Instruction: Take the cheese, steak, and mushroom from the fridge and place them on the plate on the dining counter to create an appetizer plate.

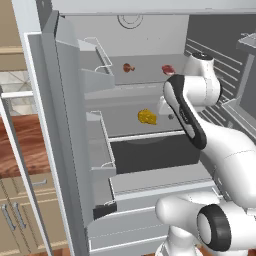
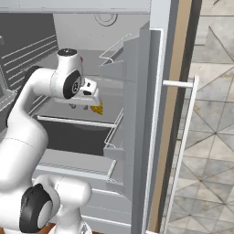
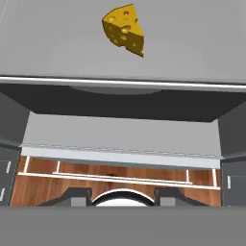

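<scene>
In the right base view the cheese (image 2: pixel 97 109) is mostly hidden behind the arm's hand, only a yellow corner showing. In the left base view the forearm covers the gripper, so its jaws cannot be judged. The fridge (image 1: pixel 65 125) is cut by the frame edges.

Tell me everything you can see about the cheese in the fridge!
The cheese is a small yellow-orange wedge dotted with round holes, like cartoon Swiss cheese. It looks firm and whole, with nothing cut off. It sits alone on a grey shelf in the middle of the open fridge, one shelf below the two small reddish foods. Only the shelf touches it. The gripper is short of it, not holding it.
</scene>
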